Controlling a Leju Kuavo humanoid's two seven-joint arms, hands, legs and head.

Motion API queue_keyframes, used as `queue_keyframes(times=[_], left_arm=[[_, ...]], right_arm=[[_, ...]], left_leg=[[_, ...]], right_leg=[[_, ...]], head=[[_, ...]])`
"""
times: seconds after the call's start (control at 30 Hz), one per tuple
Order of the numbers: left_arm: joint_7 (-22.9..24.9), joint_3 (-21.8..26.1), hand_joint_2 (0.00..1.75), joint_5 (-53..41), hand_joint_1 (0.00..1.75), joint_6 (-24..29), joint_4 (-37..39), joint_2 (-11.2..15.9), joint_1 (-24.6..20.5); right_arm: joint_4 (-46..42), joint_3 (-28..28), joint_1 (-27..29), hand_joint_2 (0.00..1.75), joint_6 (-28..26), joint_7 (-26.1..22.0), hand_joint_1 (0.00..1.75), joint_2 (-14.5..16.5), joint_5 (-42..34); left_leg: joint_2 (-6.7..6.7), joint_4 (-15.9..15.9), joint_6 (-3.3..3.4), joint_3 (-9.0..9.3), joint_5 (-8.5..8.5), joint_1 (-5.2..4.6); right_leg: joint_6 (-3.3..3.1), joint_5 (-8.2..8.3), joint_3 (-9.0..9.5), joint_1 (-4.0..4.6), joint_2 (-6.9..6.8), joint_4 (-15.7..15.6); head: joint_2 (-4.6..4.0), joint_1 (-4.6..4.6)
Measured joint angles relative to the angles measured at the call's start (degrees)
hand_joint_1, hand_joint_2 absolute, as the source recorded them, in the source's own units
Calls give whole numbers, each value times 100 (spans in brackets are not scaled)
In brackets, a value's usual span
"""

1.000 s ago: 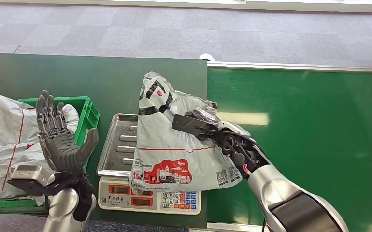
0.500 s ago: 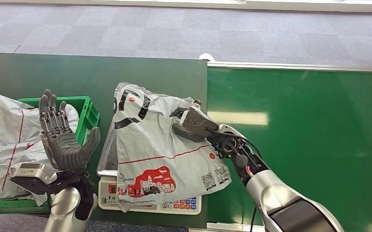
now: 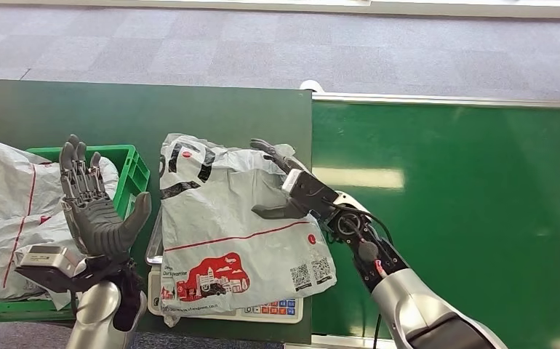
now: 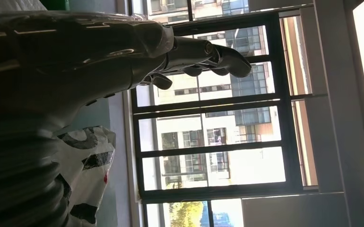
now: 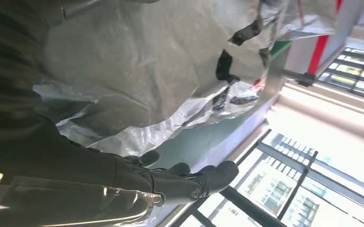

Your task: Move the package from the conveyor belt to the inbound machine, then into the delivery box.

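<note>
Package: the grey package (image 3: pixel 237 229) lies flat on the inbound machine (image 3: pixel 262 311), covering its tray.
Right hand: the right hand (image 3: pixel 286 190) is released, fingers apart, on the package's far edge.
Left hand: the left hand (image 3: pixel 95 207) is raised, spread, holding nothing, left of the machine.
Progress: first move seems done; the green delivery box (image 3: pixel 133 171), left of the machine, remains.

grey carpet-tile floor (image 3: pixel 262 43), dark green table (image 3: pixel 117 116), tall windows (image 4: pixel 218 142) facing buildings

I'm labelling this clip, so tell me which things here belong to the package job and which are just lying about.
Part of the job:
grey package, lying on the scale
right hand, open over the package
left hand, raised and open
green crate
conveyor belt

Just lying about:
bags already in the crate
carpet floor
</note>
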Motion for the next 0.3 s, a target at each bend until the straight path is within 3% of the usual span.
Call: queue_keyframes(times=[0.3], left_arm=[[0,143,175,145,0,-394,-18,-3,100]], right_arm=[[-1100,-160,675,175,738,64,0,-369,-1507]], left_leg=[[-2,0,0,-1,-1,0]], right_leg=[[0,0,0,0,-1,-1]], head=[[0,0]])
